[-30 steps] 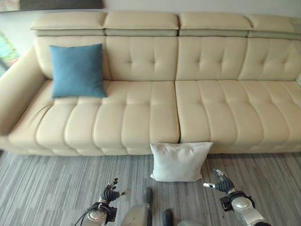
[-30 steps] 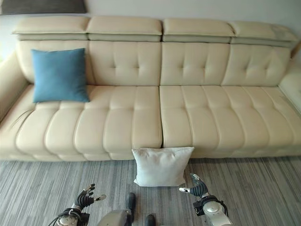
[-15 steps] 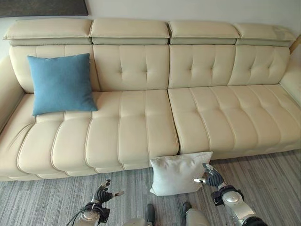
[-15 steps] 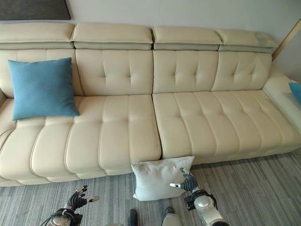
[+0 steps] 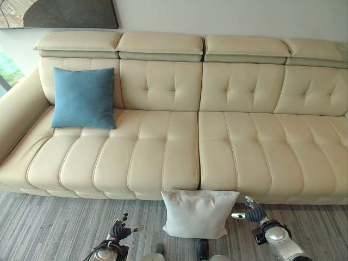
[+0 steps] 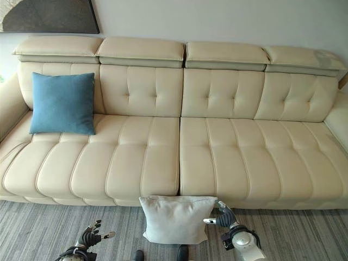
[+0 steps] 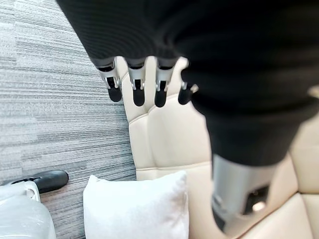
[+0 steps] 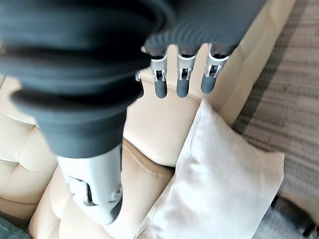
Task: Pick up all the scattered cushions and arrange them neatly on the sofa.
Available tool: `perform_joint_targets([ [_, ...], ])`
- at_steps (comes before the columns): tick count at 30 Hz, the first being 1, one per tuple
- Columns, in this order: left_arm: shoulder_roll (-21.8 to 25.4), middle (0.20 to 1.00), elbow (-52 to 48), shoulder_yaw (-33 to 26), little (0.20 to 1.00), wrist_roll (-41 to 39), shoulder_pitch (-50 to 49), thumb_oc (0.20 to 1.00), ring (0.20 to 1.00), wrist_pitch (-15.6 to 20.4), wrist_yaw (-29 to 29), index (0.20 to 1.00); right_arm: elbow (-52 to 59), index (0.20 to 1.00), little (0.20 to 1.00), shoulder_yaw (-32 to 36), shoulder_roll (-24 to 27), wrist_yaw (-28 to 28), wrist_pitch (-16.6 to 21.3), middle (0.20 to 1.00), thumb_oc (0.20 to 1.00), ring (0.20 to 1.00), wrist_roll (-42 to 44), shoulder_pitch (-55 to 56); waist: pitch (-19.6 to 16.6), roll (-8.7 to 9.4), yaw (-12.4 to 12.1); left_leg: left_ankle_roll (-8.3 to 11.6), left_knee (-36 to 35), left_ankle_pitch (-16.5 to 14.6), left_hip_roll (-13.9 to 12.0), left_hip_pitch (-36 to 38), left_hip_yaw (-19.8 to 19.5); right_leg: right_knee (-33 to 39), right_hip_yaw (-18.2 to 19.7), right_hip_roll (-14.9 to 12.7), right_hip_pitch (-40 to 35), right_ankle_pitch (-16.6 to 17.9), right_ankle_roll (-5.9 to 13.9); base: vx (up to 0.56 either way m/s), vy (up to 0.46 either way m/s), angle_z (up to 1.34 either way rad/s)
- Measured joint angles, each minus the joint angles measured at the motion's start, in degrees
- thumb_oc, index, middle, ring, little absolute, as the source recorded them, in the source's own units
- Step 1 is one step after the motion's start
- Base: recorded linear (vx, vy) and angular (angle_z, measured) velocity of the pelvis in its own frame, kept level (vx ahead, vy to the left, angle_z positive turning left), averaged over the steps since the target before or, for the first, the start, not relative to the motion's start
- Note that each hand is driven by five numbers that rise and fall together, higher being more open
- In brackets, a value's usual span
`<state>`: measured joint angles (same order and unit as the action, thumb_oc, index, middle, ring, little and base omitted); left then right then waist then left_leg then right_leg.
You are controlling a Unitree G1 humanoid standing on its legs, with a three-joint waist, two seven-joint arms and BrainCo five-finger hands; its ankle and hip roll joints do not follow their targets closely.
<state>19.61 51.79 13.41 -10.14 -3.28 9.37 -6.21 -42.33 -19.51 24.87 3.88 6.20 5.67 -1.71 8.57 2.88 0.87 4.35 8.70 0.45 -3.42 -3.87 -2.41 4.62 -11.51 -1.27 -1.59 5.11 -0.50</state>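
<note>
A white cushion (image 5: 197, 213) leans upright on the grey floor against the front of the cream sofa (image 5: 163, 152), near the middle seam. A blue cushion (image 5: 84, 98) stands against the sofa's back at the left end. My right hand (image 5: 253, 209) hovers open just right of the white cushion's upper corner, apart from it; the right wrist view shows its fingers (image 8: 182, 79) against the sofa, beside that cushion (image 8: 219, 184). My left hand (image 5: 119, 229) hangs open low over the floor, left of the white cushion (image 7: 134, 209).
A dark framed picture (image 5: 60, 13) hangs on the wall above the sofa's left end. The sofa's left armrest (image 5: 16, 117) bounds the seat there. Striped grey carpet (image 5: 49, 225) runs along the sofa's front.
The camera has shifted, so the whole scene sits differently. My right hand has drawn slightly away from the white cushion's right edge. The cushions have not moved.
</note>
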Motion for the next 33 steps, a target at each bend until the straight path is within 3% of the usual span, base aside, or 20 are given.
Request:
perform_joint_targets([
  [2,0.0,1.0,0.0,0.1,1.0,0.0,1.2,1.0,1.0,0.0,0.0,1.0,0.0,1.0,1.0,0.0,1.0,0.6,0.0,1.0,1.0,1.0,0.0,0.1,1.4,0.24,0.3,0.31,2.4,-0.1,-0.1,-2.1,1.3,0.0,-1.3,0.4,0.2,-1.1,-1.6,0.04,-0.004,0.25],
  [8,1.4,1.0,-3.2,-0.1,1.0,0.0,3.4,1.0,1.0,0.0,-0.5,1.0,0.0,1.0,1.0,-0.1,1.1,0.7,-0.1,1.0,1.0,1.0,-0.1,-0.5,3.3,0.2,0.4,-1.13,-3.0,-0.7,1.9,-2.1,1.3,-1.7,-0.9,1.5,3.6,-1.3,-1.84,0.03,0.055,-0.01],
  [12,4.0,1.0,-3.1,0.1,1.0,-1.1,9.0,1.0,1.0,0.2,-1.1,1.0,-5.8,1.0,1.0,-0.3,0.1,1.7,-0.1,1.0,1.0,1.0,0.0,-8.7,7.0,1.64,0.2,-3.5,-1.6,-0.5,3.0,-7.6,3.5,-12.1,2.4,-0.3,15.0,-2.7,-0.38,-0.18,0.089,-0.31],
  [14,4.9,1.0,-2.9,0.1,1.0,-3.0,14.0,1.0,1.0,0.6,-2.2,1.0,-9.1,1.0,1.0,-0.2,0.2,3.1,0.0,1.0,1.0,1.0,0.3,-14.7,9.3,1.75,0.2,-5.18,1.8,-0.4,3.8,-13.7,5.3,-17.1,4.3,-1.5,22.1,-2.8,0.23,-0.15,0.041,-0.31],
  [16,5.6,1.0,-0.6,0.0,1.0,-5.3,20.9,1.0,1.0,1.4,-3.6,1.0,-11.7,1.0,1.0,0.0,0.8,4.4,0.0,1.0,1.0,1.0,2.4,-22.1,13.5,0.6,0.3,-6.06,5.7,-1.5,4.4,-19.4,6.4,-20.7,5.6,-2.4,27.7,-3.0,0.7,-0.12,0.0,-0.17],
  [19,6.4,1.0,2.0,0.1,1.0,-8.9,28.6,1.0,1.0,3.1,-5.7,1.0,-14.1,1.0,1.0,0.0,1.1,6.3,0.3,1.0,1.0,1.0,5.9,-31.3,17.9,-0.77,0.4,-6.46,10.3,-2.1,4.6,-26.5,7.0,-24.6,7.7,-2.5,34.6,-3.5,0.33,-0.14,-0.032,-0.03],
  [23,8.6,1.0,4.1,0.3,1.0,-11.5,35.7,1.0,1.0,4.0,-8.1,1.0,-15.7,1.0,1.0,-0.5,2.1,10.1,2.2,1.0,1.0,1.0,10.0,-44.2,22.4,-0.66,0.5,-6.3,20.6,-4.7,3.6,-39.5,7.6,-33.7,8.4,-2.2,47.5,-5.7,-0.63,-0.09,-0.049,-0.04],
  [29,9.5,1.0,6.7,6.8,1.0,-11.5,44.2,1.0,1.0,4.0,-11.2,1.0,-15.9,1.0,1.0,-4.8,2.8,14.5,2.7,1.0,1.0,1.0,12.0,-56.6,22.6,-0.5,1.7,-6.9,38.6,-9.9,1.7,-59.1,7.4,-50.6,8.4,-1.9,67.2,-9.5,-2.45,-0.05,-0.065,-0.03],
  [33,7.4,1.0,7.2,13.3,1.0,-11.4,55.4,1.0,1.0,3.7,-13.3,1.0,-18.7,1.0,1.0,-5.1,-0.5,18.0,3.2,1.0,1.0,1.0,14.8,-63.1,22.6,-0.52,1.9,-6.99,45.1,-11.5,1.4,-67.7,6.7,-57.2,8.3,-2.0,75.6,-11.2,-2.64,0.0,-0.032,0.0],
])
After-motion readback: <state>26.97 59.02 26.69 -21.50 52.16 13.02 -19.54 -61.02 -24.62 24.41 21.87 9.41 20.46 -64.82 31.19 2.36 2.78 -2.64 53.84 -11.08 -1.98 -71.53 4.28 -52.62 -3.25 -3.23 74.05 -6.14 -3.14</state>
